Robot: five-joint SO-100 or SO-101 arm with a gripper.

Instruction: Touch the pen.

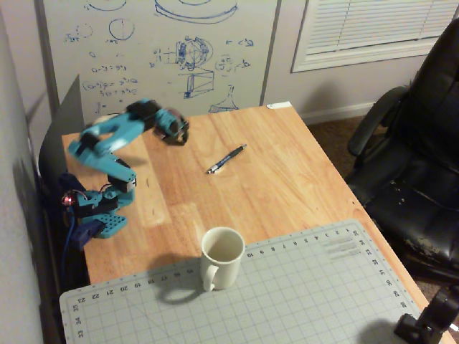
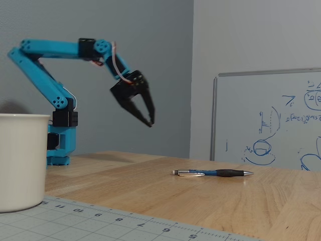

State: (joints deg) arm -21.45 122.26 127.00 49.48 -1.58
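On the wooden table (image 1: pixel 287 179), near its middle, the pen (image 1: pixel 226 159) is laid flat, bare wood all round it, its silvery tip end toward 2 o'clock in the high fixed view; in the low fixed view the pen (image 2: pixel 213 173) is seen side-on, tip to the right. At 10 o'clock from the pen in the high view, the gripper (image 1: pixel 179 133) of the blue arm (image 1: pixel 107 143) is held in the air, well apart from it. In the low view the gripper (image 2: pixel 149 120) is shown above the tabletop, jaws nearly closed with tips just apart, nothing held. At 6 o'clock from the pen, a white mug (image 1: pixel 221 256) is stood on the grey cutting mat (image 1: pixel 301 294). A whiteboard (image 1: pixel 158 50) is propped at the table's far edge.
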